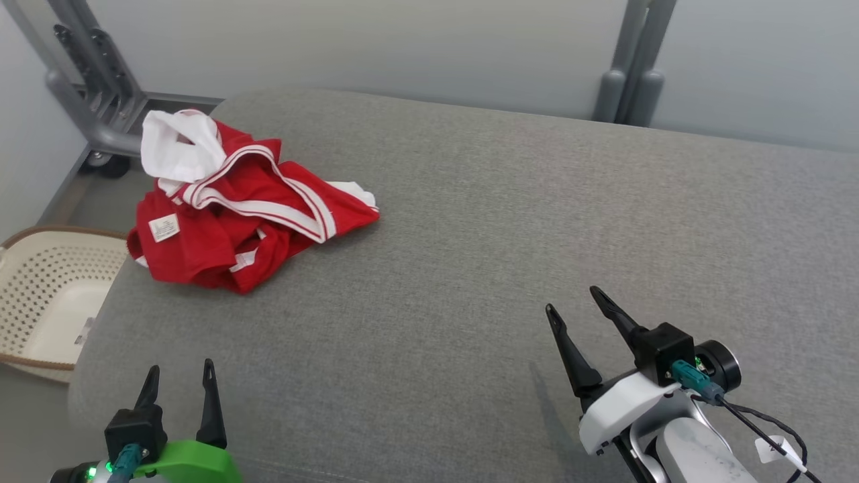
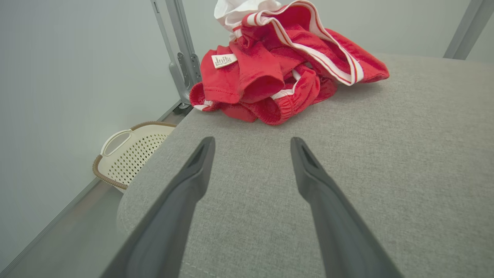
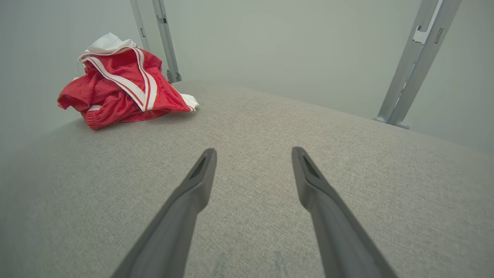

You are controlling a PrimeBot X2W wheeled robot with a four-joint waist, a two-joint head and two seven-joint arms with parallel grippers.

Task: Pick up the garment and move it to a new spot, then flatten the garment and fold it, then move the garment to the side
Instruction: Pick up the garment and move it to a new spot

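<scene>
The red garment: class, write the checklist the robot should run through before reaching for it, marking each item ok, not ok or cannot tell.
1. The left gripper is open and empty: ok.
2. The right gripper is open and empty: ok.
3. Nothing lies on the grey surface between the left gripper and the garment: ok.
4. The garment lies flat, ready to fold: not ok. It is a crumpled heap near the far left corner.
5. No cloth hangs over the surface's edge: cannot tell.
6. The basket on the floor is apart from the garment: ok.
</scene>
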